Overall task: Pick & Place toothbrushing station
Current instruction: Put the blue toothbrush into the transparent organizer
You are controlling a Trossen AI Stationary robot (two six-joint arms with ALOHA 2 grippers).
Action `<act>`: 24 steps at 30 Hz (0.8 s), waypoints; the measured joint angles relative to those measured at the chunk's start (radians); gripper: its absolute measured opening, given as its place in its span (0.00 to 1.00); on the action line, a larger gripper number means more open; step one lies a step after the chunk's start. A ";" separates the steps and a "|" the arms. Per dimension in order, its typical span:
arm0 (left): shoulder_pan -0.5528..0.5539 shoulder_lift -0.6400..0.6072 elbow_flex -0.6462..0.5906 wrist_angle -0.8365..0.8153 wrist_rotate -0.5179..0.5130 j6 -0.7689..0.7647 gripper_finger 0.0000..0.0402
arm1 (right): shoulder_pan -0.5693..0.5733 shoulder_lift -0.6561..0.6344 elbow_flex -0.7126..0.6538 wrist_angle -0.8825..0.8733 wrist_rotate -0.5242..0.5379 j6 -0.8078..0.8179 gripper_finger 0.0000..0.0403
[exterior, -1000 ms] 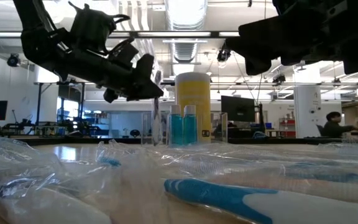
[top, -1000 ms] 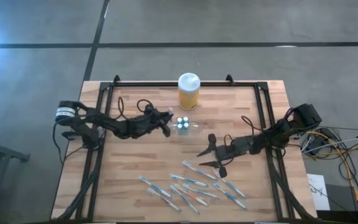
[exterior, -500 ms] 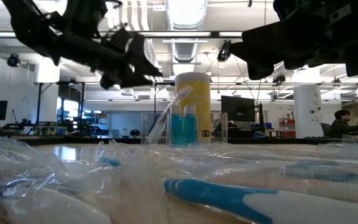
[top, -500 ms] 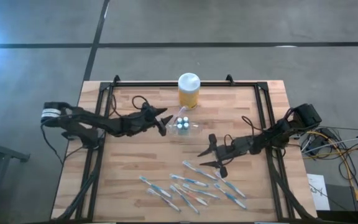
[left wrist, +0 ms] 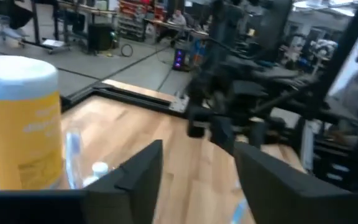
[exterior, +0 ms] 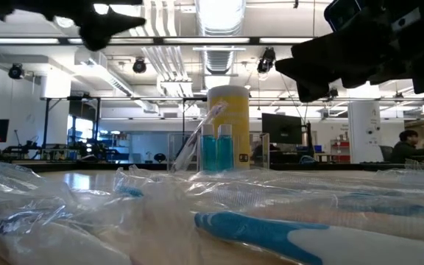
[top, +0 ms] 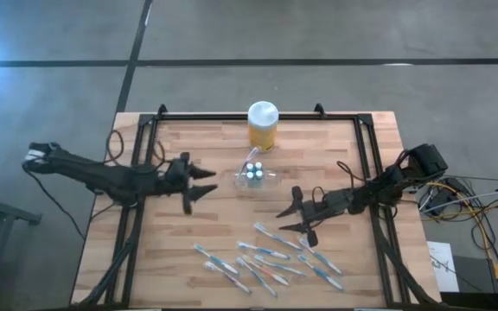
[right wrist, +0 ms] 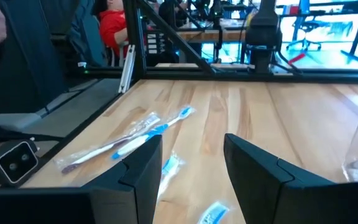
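1. One wooden plank bench (top: 188, 250) carries everything.
2. Round yellow jar (top: 262, 126), white-lidded, stands at the far edge.
3. Left gripper (top: 199, 185) gapes wide, empty; right gripper (top: 294, 216) likewise, mid-bench.
4. Clear plastic toothbrushing station (top: 254, 174) sits just before the jar; the low view shows its blue tubes (exterior: 217, 150).
5. Wrapped toothbrushes (top: 266, 257) scatter near the front edge.

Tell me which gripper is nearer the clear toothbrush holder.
Left gripper, open, just left of the clear holder. The right gripper, open, sits slightly farther off, toward the table's front and right.
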 joint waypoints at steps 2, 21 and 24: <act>-0.074 -0.018 0.000 -0.050 -0.065 0.003 0.39 | 0.000 0.000 0.000 0.000 0.000 0.005 0.41; -0.202 0.031 -0.173 0.089 -0.180 0.073 0.02 | 0.000 -0.009 0.438 -1.130 -0.023 0.286 0.41; -0.202 0.027 -0.182 0.096 -0.180 0.067 0.02 | 0.000 -0.002 0.553 -1.340 -0.023 0.343 0.41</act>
